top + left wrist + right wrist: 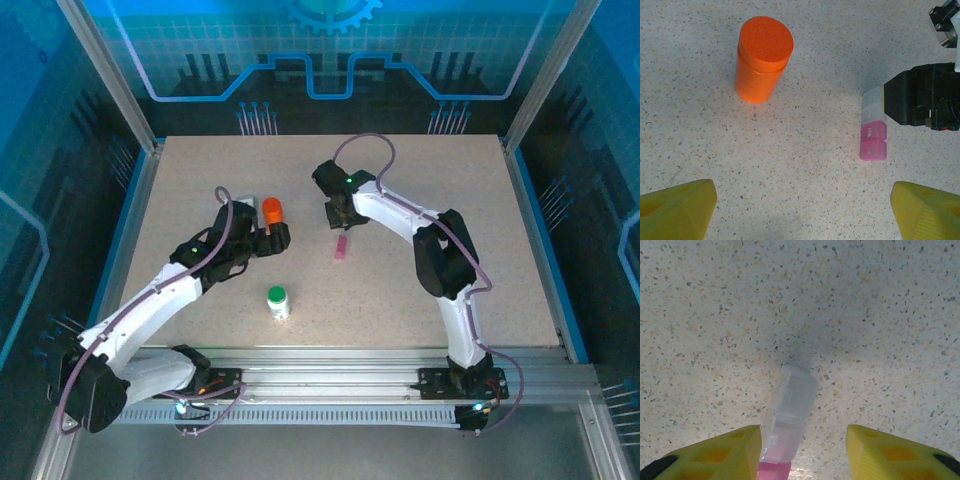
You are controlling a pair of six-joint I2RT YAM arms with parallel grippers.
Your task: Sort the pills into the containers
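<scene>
Right wrist view: the right gripper (802, 437) has its yellow fingers (722, 452) spread apart, gripping nothing. They straddle the clear and pink pill organizer, which lies flat on the speckled table (880, 315). The organizer's clear end points away from the wrist and its pink end sits between the fingertips. Its left side lies just beside the left-hand finger; whether they touch cannot be told.

Left wrist view: the same organizer (873, 130) reads as a short segmented piece, with a clear section and two pink cells. The black body of the right gripper (925, 95) sits over its clear end.

Judgement on handling: the organizer is a thin, light, hard plastic part with smooth sides. It is likely to skate or pivot on the table if one finger meets it first. The best hold is across its long flat sides near mid-length, with the gripper centred first and then closed gently.

Left wrist view: the left gripper (801, 200) is also released and empty. It faces the all-orange bottle (762, 57), which stands upright and capped, well apart from the fingers. The bottle is rigid and round, and its lower body is the place to grip it.

Top external view: the white bottle with a green cap (278, 301) stands upright nearer the arm bases, apart from both grippers.
</scene>
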